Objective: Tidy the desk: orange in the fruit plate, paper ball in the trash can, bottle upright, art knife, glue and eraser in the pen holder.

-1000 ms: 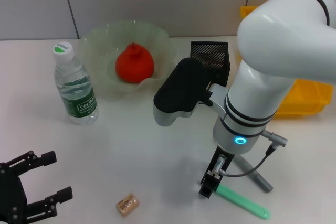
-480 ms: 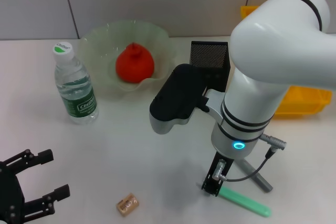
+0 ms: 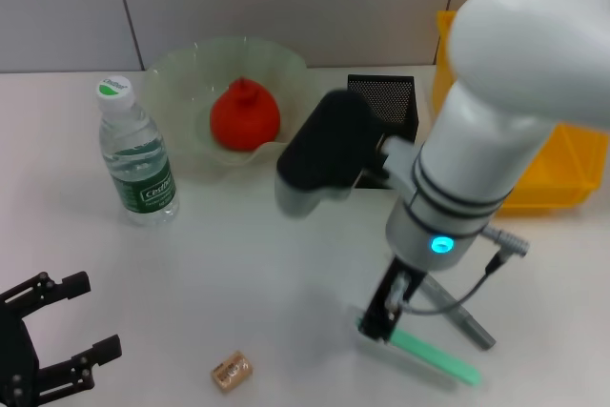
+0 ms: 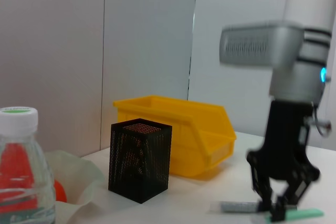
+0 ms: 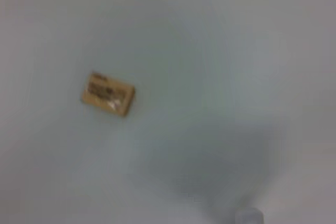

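The orange point(image 3: 245, 113) lies in the pale green fruit plate point(image 3: 181, 73). The bottle point(image 3: 136, 154) stands upright left of the plate. The black mesh pen holder point(image 3: 381, 102) stands right of the plate. My right gripper point(image 3: 377, 319) is low over the table, shut on one end of the green art knife point(image 3: 434, 355). A grey pen-shaped stick point(image 3: 465, 323) lies beside the knife. The tan eraser point(image 3: 232, 371) lies at the front, apart from both grippers, and also shows in the right wrist view point(image 5: 107, 94). My left gripper point(image 3: 67, 331) is open at the front left. The paper ball is out of view.
The yellow trash can point(image 3: 562, 178) stands at the right, behind my right arm. The left wrist view shows the pen holder point(image 4: 139, 158) in front of the trash can point(image 4: 178, 135), and the right gripper point(image 4: 278, 205) low over the table.
My right gripper has risen slightly, and the green knife has moved with it. My left gripper has barely moved.
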You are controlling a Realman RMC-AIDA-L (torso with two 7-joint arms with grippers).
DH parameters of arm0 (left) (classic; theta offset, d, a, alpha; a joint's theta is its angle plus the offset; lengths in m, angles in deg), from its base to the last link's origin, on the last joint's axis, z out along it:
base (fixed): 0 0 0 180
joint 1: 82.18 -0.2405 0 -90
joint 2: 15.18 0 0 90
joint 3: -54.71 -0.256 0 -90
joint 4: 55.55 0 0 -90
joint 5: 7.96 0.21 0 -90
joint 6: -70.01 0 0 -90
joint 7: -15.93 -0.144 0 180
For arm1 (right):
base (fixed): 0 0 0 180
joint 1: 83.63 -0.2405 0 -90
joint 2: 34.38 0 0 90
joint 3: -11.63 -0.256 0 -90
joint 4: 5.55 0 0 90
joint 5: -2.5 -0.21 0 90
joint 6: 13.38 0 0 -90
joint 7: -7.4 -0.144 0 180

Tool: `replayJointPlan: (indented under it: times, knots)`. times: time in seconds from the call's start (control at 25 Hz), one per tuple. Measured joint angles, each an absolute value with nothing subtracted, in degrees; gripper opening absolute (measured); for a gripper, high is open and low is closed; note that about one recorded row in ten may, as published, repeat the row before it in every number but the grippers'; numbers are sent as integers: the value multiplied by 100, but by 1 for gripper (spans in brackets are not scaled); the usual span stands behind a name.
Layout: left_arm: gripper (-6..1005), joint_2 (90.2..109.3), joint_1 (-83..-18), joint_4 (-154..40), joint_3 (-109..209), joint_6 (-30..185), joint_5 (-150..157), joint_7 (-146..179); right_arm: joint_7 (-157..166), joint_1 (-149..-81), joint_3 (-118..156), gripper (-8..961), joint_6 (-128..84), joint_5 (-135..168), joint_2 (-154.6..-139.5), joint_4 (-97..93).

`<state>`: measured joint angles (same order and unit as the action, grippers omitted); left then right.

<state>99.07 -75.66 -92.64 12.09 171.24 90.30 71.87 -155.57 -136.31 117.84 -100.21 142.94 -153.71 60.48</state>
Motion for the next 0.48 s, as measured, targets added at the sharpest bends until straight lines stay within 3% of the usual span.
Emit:
replayJointPlan:
  times: [0.48]
  knots:
    - [814,9922,-7563,-9201,1239,17139,9023,7160,-14721,-12814,9648,183,-9808,14701,-15365,8063]
